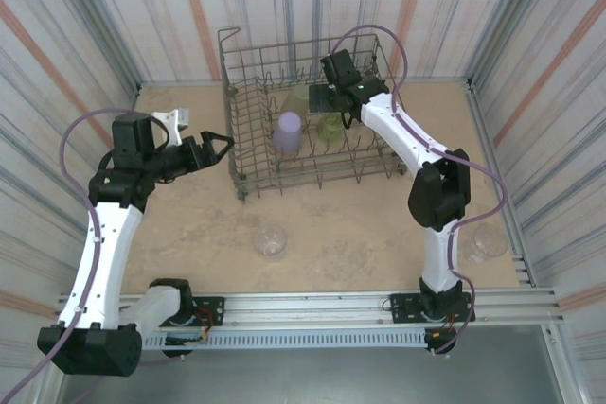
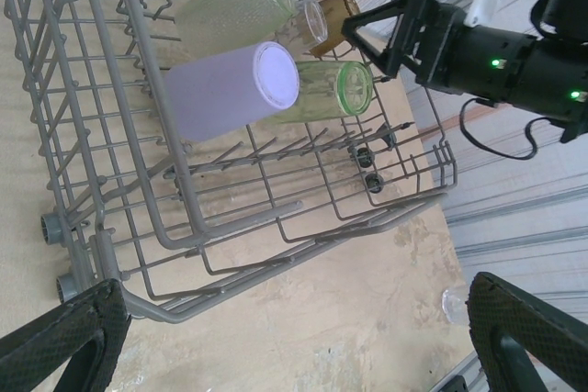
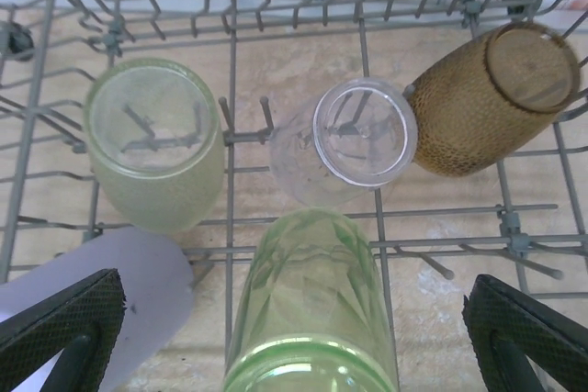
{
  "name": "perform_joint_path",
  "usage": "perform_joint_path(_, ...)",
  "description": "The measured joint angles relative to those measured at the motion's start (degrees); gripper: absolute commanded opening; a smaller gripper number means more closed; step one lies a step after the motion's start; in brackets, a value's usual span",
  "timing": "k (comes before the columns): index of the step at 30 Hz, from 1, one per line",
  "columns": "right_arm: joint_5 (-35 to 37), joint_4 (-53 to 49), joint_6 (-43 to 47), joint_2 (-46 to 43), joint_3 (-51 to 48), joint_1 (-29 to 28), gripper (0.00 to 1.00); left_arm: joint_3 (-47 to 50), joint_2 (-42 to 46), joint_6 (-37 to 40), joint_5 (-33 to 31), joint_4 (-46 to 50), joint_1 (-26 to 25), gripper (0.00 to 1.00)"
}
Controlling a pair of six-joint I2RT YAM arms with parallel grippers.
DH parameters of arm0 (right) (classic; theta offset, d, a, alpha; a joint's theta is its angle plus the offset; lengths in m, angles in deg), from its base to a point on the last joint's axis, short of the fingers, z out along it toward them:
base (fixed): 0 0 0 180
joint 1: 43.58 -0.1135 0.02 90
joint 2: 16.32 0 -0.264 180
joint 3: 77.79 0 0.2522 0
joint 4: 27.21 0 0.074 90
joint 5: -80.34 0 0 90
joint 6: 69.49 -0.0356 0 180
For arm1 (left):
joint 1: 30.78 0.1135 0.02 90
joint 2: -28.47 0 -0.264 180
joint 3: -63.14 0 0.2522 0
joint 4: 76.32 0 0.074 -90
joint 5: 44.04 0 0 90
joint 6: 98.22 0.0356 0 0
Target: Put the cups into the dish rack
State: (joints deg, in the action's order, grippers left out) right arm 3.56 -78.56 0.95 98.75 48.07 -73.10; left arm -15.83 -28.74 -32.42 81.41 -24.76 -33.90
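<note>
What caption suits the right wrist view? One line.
Open right gripper over five cups in the dish rack.

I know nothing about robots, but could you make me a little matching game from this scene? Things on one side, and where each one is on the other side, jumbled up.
Things:
1. lavender cup
2. amber cup
3. lone clear cup
4. left gripper

Places:
A. on the bare table, in front of the dish rack
B. outside the rack at its left side, fingers open
C. in the rack, right beside another clear cup
D. in the rack, the cup nearest the left gripper

Pairs: 1-D, 2-C, 3-A, 4-B
</note>
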Motion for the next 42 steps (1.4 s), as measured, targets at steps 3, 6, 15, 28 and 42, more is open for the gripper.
perform_joint_path(3,-0.15,0.02,-0.72,-2.51,-0.79,0.0,0.99,0.22,0.85,-0.02,-0.02,0.13,0.0,0.99)
perform_joint_path(6,-0.76,0.35,-1.29,-6.54,-4.22,-0.02,0.99,0.59,1.75,-0.07,0.02,0.15,0.0,0.99)
perform_joint_path(15,-1.66,2.25,-3.98,-18.88,-18.05,-0.11,0.99,3.06,3.61,-1.73,0.13,0.11,0.0,0.99)
perform_joint_path(28,-2.75,5.2,-8.52,-37.44,-36.72,-1.44,0.99,5.79,7.19,-5.57,-3.58,1.64,-7.96,0.99)
perform_joint_path(42,-2.73,0.68,-9.49,-50.14,-48.76,-2.01,0.99,14.01,14.73,-16.06,-19.67,3.32,-28.68,0.99)
